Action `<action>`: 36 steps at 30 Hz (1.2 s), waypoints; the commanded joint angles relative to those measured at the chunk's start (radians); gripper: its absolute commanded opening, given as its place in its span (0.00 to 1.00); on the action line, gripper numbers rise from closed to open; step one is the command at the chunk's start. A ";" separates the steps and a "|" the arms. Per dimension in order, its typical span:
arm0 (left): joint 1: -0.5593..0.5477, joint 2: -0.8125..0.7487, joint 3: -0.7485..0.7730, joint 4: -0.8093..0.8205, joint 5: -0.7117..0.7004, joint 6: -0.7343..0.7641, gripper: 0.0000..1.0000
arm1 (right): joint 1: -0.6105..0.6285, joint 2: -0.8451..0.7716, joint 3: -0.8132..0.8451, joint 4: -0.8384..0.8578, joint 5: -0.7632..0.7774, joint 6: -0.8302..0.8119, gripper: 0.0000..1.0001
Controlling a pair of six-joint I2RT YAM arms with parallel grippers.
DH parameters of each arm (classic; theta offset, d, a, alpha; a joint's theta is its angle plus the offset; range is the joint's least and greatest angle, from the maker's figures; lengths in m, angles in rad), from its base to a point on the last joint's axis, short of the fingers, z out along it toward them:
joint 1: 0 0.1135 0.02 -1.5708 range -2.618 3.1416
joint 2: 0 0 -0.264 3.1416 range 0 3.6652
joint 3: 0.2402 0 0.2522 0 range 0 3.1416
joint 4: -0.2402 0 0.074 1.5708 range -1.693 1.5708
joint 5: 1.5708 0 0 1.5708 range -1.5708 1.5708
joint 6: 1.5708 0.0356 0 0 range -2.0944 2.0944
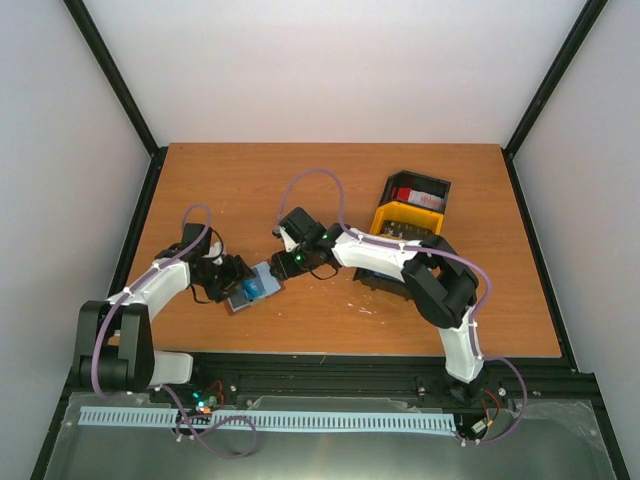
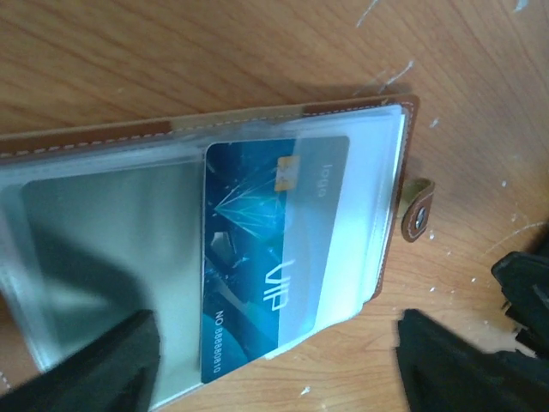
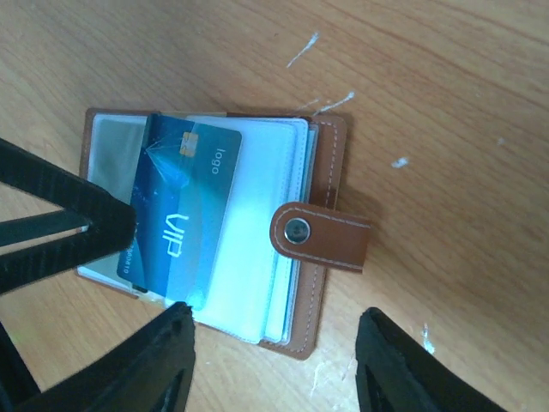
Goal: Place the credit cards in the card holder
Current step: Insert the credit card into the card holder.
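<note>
Brown leather-like folding card holder [image 1: 252, 290] lies open on wooden bench [image 1: 300, 180], between both arms. Blue VIP credit card [image 3: 184, 206] sits partway in a clear sleeve, one end sticking out. Left fingers [image 2: 111, 369] spread, one over the sleeves. Right fingers [image 3: 163, 360] spread, gripping nothing. Black plastic tray [image 1: 440, 188] holds a red-and-white card [image 1: 415, 197]. Yellow plastic tray [image 1: 382, 218] holds dark stuff, maybe cards.

The holder [image 2: 86, 139] is cut off by the left edge of the left wrist view, and its lower left is hidden behind a finger [image 2: 94, 369] of the left claw [image 2: 274, 382]. The card [image 2: 249, 257] is partly veiled by a clear sleeve, and its small print is blurred. In the top view, what is held in the trays [image 1: 376, 222] is too small to be told.
</note>
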 commanded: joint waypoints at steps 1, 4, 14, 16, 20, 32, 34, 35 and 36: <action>0.009 -0.002 0.002 -0.026 -0.037 0.016 0.62 | 0.000 0.072 0.078 -0.066 0.015 0.020 0.48; 0.010 0.018 -0.004 -0.009 -0.027 0.024 0.53 | 0.000 0.099 0.097 -0.081 0.008 0.022 0.42; 0.009 0.083 -0.019 0.072 0.050 0.038 0.49 | 0.000 0.150 0.127 -0.117 -0.028 -0.003 0.34; 0.009 0.089 -0.019 0.089 0.070 0.034 0.42 | 0.000 0.158 0.131 -0.123 -0.035 -0.008 0.32; 0.009 0.101 -0.011 0.105 0.086 0.035 0.37 | -0.002 0.172 0.137 -0.134 -0.041 -0.013 0.28; 0.008 0.178 -0.030 0.241 0.231 0.026 0.39 | -0.011 0.173 0.123 -0.132 -0.058 -0.023 0.27; 0.008 0.196 -0.026 0.264 0.245 0.035 0.39 | -0.012 0.172 0.120 -0.130 -0.059 -0.023 0.27; 0.008 0.204 -0.023 0.272 0.250 0.042 0.39 | -0.013 0.173 0.118 -0.130 -0.059 -0.024 0.27; 0.008 0.213 -0.019 0.277 0.252 0.051 0.39 | -0.014 0.171 0.115 -0.129 -0.059 -0.025 0.27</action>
